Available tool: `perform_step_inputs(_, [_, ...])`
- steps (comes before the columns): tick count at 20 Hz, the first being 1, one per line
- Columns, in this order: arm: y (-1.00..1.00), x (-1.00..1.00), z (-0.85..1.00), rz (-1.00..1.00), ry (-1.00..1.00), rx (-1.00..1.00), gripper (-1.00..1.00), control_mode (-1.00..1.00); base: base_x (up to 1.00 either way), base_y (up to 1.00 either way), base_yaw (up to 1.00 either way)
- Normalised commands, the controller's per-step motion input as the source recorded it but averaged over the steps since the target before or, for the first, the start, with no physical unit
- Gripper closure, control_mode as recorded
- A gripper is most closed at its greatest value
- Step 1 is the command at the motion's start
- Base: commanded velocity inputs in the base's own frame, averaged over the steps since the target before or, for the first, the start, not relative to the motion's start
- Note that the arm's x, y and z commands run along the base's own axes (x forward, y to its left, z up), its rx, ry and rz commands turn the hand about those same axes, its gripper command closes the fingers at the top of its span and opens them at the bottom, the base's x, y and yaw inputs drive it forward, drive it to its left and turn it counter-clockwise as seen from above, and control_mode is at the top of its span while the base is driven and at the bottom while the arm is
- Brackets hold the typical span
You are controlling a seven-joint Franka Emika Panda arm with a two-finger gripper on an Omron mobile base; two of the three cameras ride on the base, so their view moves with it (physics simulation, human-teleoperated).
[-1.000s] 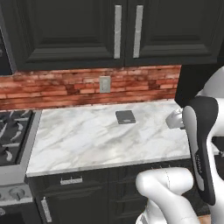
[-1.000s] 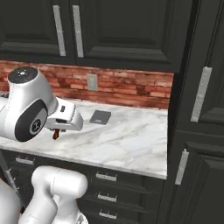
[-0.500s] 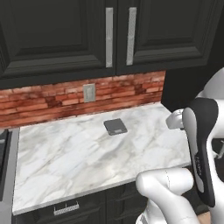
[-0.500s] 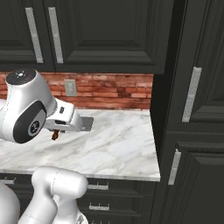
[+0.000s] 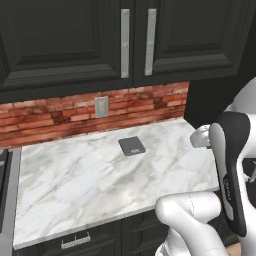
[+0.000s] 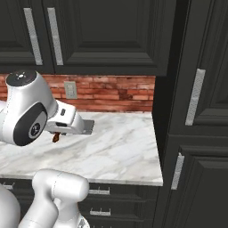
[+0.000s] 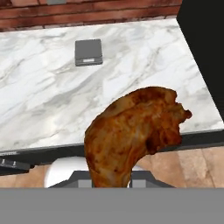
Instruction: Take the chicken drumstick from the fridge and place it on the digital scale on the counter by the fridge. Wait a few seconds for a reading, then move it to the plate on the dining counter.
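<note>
Between my two finger tips, close under the hand camera, sits the chicken drumstick (image 7: 133, 133), and I have my pincer (image 7: 111, 183) clenched on its thin end while the meaty, reddish-brown end juts out ahead. From the right base camera I can make out a small brown bit of it (image 6: 56, 138) hanging below my hand, though it is tiny there and I would not swear which end that is. So the first part of the job looks done: the drumstick is out of the fridge and in my grip.

What is left is everything that follows. The digital scale (image 5: 132, 145) lies flat and bare toward the back of the counter (image 5: 75, 185), near the red brick wall and below the wall socket (image 5: 101, 106). Through the hand camera the same dark square (image 7: 88, 51) is ahead of me, well apart from the drumstick, with plain marble between us. My hand hangs off the counter's front edge, over the floor and the black cabinet fronts, so nothing has been weighed yet.

By my reckoning I am roughly a third of the way through. I must carry the drumstick forward over the marble, set it on the scale, let go, wait for a reading, then pick it up again and take it to the plate on the dining counter
</note>
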Motion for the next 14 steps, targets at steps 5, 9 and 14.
perform_step_inputs(5, [0.05, 0.04, -0.06, 0.0, 0.01, 0.0, 1.0, -1.0, 0.0, 0.0, 0.0])
perform_step_inputs(9, [0.42, 0.4, -0.49, 0.0, 0.09, 0.0, 1.0, -1.0, 0.0, 0.0, 0.0])
perform_step_inputs(14, [0.63, 0.64, -0.45, 0.0, 0.01, 0.0, 1.0, -1.0, 0.0, 0.0, 0.0])
